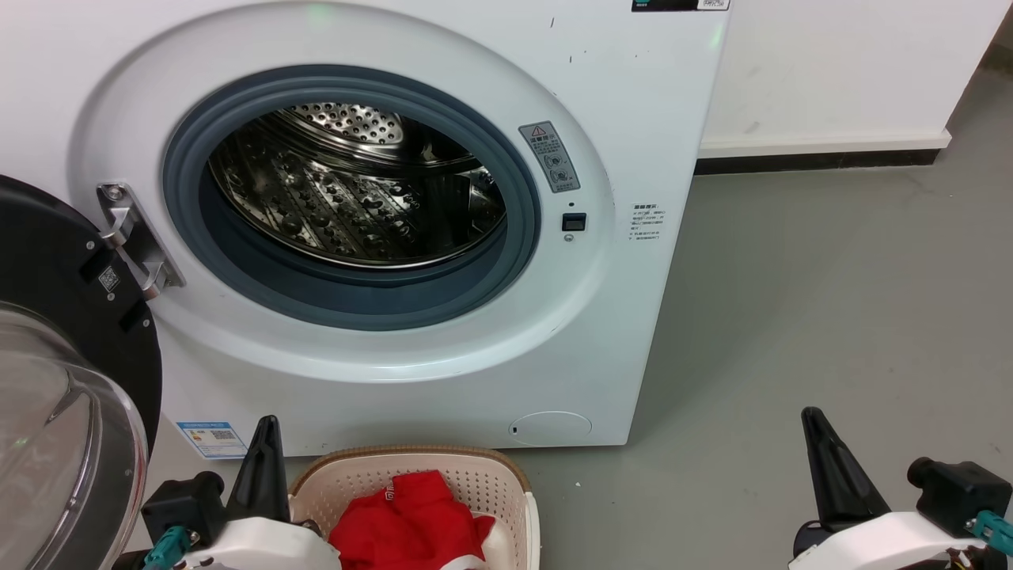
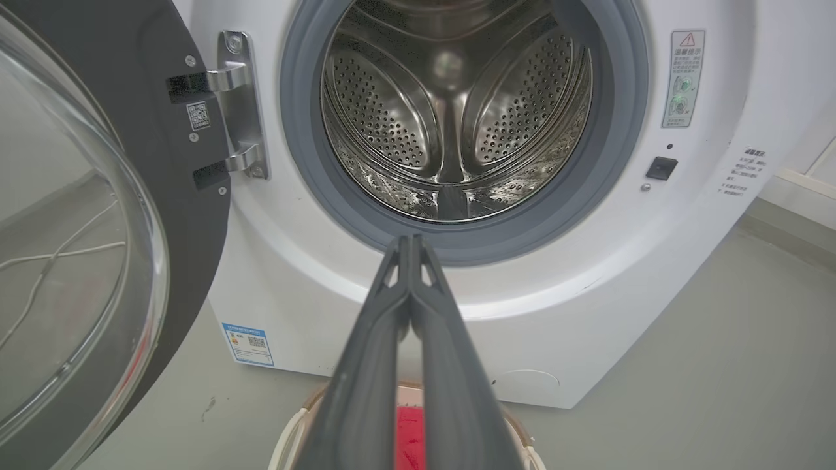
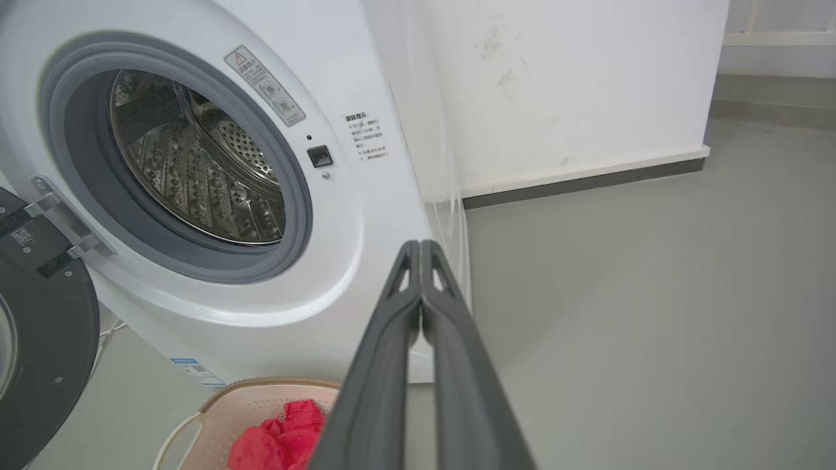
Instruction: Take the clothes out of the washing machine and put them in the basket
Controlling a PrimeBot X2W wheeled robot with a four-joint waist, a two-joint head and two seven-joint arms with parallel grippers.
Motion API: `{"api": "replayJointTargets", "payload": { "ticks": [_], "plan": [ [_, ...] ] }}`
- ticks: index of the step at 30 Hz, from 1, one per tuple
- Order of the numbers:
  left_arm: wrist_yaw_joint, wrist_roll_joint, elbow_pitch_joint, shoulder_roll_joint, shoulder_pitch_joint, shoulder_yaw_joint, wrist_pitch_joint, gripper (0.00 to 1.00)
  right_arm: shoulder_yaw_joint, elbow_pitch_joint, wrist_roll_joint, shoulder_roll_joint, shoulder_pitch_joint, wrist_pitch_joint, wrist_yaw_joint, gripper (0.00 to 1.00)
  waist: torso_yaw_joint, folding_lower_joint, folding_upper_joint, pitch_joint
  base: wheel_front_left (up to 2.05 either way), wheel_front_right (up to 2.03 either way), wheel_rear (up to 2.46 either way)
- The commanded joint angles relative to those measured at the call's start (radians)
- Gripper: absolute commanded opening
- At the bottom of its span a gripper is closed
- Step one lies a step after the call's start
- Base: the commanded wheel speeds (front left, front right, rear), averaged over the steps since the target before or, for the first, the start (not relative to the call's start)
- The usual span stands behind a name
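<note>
The white washing machine [image 1: 396, 372] stands ahead with its porthole open and its steel drum [image 1: 356, 190] showing bare metal. On the floor before it sits the cream basket [image 1: 491, 483], holding red clothes [image 1: 407, 514]. The clothes [image 3: 277, 440] and basket [image 3: 222, 408] also show in the right wrist view. My left gripper [image 1: 265, 427] is shut and holds nothing, just left of the basket; its tips [image 2: 411, 243] point at the porthole. My right gripper [image 1: 811, 419] is shut and holds nothing, over bare floor to the right of the machine, with its tips [image 3: 420, 247] touching.
The black-framed glass door [image 1: 63, 396] hangs open at the left, close to my left arm. A white wall with a dark skirting [image 1: 823, 158] runs behind at the right. Grey floor [image 1: 831, 317] spreads to the right of the machine.
</note>
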Motion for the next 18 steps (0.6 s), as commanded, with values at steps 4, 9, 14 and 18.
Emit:
{"api": "replayJointTargets", "payload": {
  "ticks": [4, 9, 14, 18],
  "plan": [
    [-0.021, -0.102, 0.006, 0.001, -0.035, 0.014, 0.012, 0.0, -0.001, 0.006, 0.107, -0.012, -0.038, 0.007, 0.0, 0.0, 0.001, 0.0, 0.0, 0.001, 0.0, 0.0, 0.0],
    [-0.039, -0.194, 0.027, -0.003, -0.049, 0.023, 0.024, 0.0, -0.002, 0.025, 0.202, -0.016, -0.053, 0.013, 0.0, 0.0, 0.002, 0.0, 0.0, 0.001, 0.0, 0.0, 0.0],
    [-0.056, -0.281, 0.046, -0.007, -0.062, 0.031, 0.036, 0.0, -0.003, 0.041, 0.291, -0.02, -0.066, 0.018, 0.0, 0.0, 0.003, 0.0, 0.0, 0.002, 0.0, 0.0, 0.0],
    [-0.068, -0.346, 0.06, -0.01, -0.07, 0.037, 0.045, 0.0, -0.005, 0.054, 0.357, -0.023, -0.075, 0.023, 0.0, 0.0, 0.003, 0.0, 0.0, 0.003, 0.0, 0.0, 0.0]
  ]
}}
